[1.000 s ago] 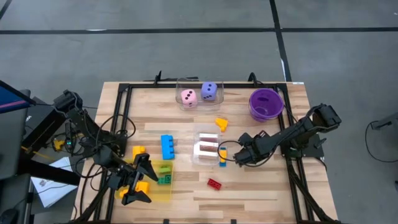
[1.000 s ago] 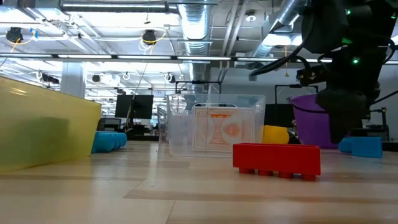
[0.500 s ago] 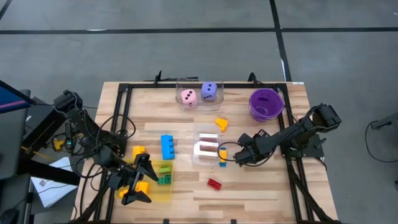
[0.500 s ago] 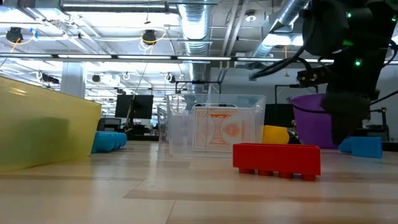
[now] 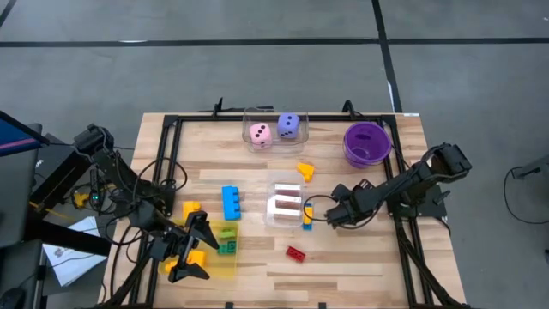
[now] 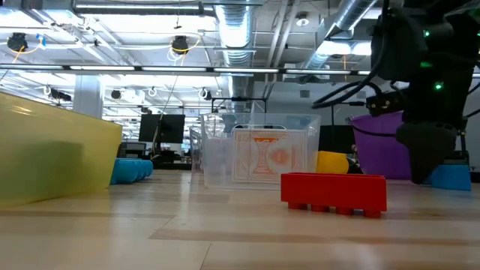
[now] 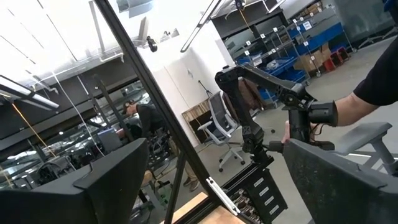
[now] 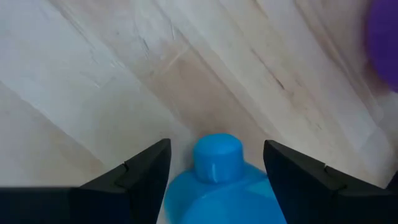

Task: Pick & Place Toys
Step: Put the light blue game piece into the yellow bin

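My right gripper (image 5: 329,216) is at the table's right middle, pointing steeply down, shut on a blue brick (image 8: 217,186) that it hides in the high view. Loose toys lie on the wood: a red brick (image 5: 296,253), a longer blue brick (image 5: 231,202), a yellow shape (image 5: 305,170), a yellow piece (image 5: 190,209) and a small orange-and-blue piece (image 5: 307,219). Green bricks (image 5: 226,247) lie in the yellow tray (image 5: 225,268). My left gripper (image 5: 196,249) hangs open over that tray's left edge, tipped upward, nothing between its fingers (image 7: 336,180). My right gripper pinches the blue brick's two opposite sides (image 8: 177,193) between its two fingers, slanting down from the table's right side. One round stud (image 8: 217,154) sticks out past the fingertips. In the low view the brick (image 6: 459,177) sits level; whether it rests on the table I cannot tell.
A clear box (image 5: 274,137) at the far edge holds a pink die (image 5: 260,134) and a purple die (image 5: 290,126). A second clear box (image 5: 286,206) with cards stands just left of my right gripper. A purple bowl (image 5: 367,142) stands far right.
My right gripper has edged a little toward the table's right edge, and the blue brick has gone along with it. Its fingers keep the same gap.
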Robot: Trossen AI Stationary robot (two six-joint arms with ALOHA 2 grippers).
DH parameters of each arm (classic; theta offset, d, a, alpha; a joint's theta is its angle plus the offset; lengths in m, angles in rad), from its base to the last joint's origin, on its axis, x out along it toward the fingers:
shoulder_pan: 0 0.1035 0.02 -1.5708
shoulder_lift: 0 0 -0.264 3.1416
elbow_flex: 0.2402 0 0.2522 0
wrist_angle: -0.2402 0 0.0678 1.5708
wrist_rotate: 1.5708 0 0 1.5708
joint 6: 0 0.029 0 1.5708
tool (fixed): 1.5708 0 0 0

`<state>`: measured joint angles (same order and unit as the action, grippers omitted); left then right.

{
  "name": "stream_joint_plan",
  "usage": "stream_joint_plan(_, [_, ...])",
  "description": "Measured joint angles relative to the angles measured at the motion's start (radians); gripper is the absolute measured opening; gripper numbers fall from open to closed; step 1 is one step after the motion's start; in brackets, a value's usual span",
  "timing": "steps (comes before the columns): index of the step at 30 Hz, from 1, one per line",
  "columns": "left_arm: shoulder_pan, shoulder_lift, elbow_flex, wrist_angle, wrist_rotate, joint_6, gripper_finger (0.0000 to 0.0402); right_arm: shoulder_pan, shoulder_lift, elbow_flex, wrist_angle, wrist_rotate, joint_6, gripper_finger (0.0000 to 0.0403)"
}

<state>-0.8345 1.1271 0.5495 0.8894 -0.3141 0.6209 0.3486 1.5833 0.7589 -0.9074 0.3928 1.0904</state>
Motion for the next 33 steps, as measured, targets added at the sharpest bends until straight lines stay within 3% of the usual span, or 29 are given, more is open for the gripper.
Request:
stream_joint_plan(10, [0.000,0.000,0.000,0.000,0.000,-0.008,0.0369,0.004,0.000,0.000,-0.001,-0.056,-0.044,0.0236])
stream_joint_plan(23, [0.000,0.000,0.000,0.000,0.000,-0.008,0.0369,0.010,0.000,0.001,-0.001,-0.099,0.020,0.0103])
stream_joint_plan(33, [0.000,0.000,0.000,-0.001,0.000,-0.008,0.0369,0.069,0.000,0.026,0.034,-0.076,0.082,0.0122])
